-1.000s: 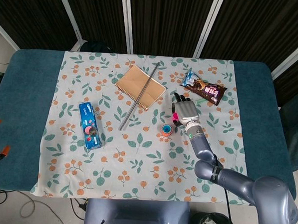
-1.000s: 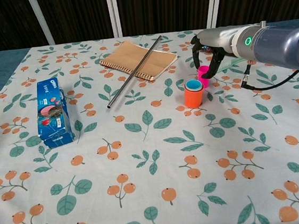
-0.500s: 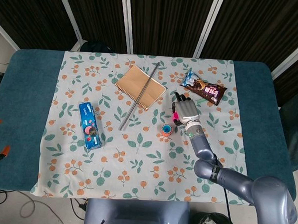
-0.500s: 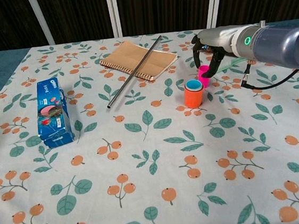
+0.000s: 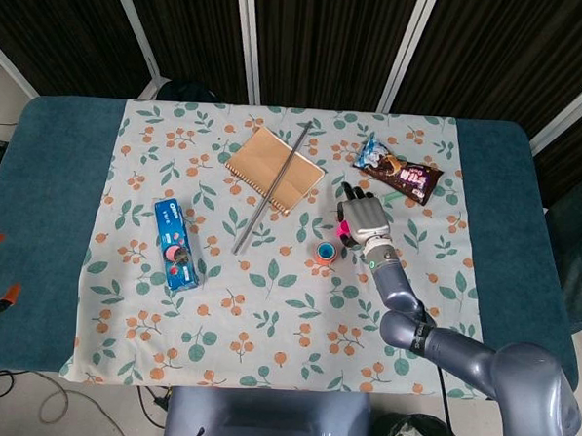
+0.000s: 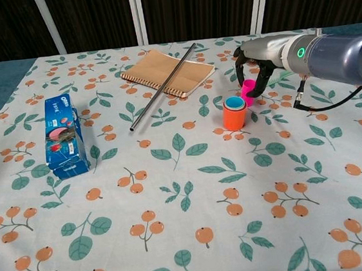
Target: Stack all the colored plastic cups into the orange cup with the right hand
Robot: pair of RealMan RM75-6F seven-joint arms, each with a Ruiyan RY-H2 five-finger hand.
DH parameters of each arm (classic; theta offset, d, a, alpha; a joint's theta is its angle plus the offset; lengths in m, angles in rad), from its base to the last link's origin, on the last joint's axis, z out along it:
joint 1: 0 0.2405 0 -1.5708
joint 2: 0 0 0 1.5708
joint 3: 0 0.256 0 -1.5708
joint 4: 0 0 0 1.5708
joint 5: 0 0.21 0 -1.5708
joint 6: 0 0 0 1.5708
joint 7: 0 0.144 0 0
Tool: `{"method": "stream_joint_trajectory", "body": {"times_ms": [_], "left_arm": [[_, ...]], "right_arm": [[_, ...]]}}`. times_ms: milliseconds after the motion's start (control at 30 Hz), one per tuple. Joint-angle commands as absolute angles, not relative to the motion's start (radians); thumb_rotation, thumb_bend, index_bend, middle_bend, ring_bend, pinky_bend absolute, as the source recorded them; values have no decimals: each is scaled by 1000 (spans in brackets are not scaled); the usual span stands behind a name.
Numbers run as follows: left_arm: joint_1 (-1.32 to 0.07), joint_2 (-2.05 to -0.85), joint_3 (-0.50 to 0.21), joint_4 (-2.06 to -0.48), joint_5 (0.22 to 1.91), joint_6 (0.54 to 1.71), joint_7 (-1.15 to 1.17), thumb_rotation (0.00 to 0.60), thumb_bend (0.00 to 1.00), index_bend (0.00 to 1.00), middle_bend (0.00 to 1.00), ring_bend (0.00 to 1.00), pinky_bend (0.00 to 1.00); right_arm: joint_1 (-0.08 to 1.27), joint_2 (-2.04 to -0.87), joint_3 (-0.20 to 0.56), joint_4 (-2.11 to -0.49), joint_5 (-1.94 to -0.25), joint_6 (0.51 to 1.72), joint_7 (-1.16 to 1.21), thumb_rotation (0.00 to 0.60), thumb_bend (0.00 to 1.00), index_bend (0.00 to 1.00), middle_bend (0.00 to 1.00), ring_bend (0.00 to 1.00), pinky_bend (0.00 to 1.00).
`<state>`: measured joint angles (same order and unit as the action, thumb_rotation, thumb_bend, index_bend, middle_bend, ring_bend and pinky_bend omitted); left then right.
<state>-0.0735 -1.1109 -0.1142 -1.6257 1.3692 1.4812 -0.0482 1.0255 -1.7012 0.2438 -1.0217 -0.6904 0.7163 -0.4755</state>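
1. I have the orange cup (image 6: pixel 234 117) standing upright on the flowered tablecloth (image 6: pixel 187 193), in the right half of the table and nearer its far edge than the near one.
2. A blue cup (image 6: pixel 233 102) already sits nested inside it; I can see its rim ringing the top in the chest view and as a blue circle in the head view. I judge that part of the stacking done.
3. The pink cup (image 6: pixel 248 92) is just beside the orange stack, on its far-right side. It looks about upright.
4. My right hand (image 6: pixel 252 63) hangs over the pink cup with fingers curled down around it. I read this as a grasp on the cup, though I cannot see the contact cleanly in either view.
5. What is left, as I judge it: carry the pink cup over the stack's mouth and seat it in the blue cup. I see no other loose colored cup, so this may be the last 1.
6. My left hand is visible only at the left edge of the head view.
7. Off to the side and not part of the job: a brown notebook (image 6: pixel 168 73) with a metal rod (image 6: pixel 163 85) lying across it toward the far edge, a snack packet (image 5: pixel 397 170) near the far-right corner of the cloth, and a blue biscuit box (image 6: pixel 62 136) toward the left edge.
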Motion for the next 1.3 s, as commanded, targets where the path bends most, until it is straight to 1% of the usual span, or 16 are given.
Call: {"method": "stream_joint_trajectory", "body": {"times_ms": [33,633,833,1300], "left_arm": [[-73,-1111,-114,-1626,1370,1481,-47,600,243,221,11,0,0],[-74,-1110,-112,-1630,1369,1478,-47,600,243,221,11,0,0],[-74,-1109,-112,-1632,1366,1476,-49,600,243,222,11,0,0],[-74,-1106,-111,-1635,1367,1473,-49,600,243,225,11,0,0]], "right_arm": [[1026,-1700,244,-1024,-689,716,-477,600,389,479,0,115,213],[1029,-1695,239,-1028,-679,704,-485,600,389,478,0,115,213],[1032,-1688,235,-1034,-677,693,-488,600,389,448,0,115,213],[1037,-1692,230,-1025,-668,695,-494,600,394,444,0,115,212]]}}
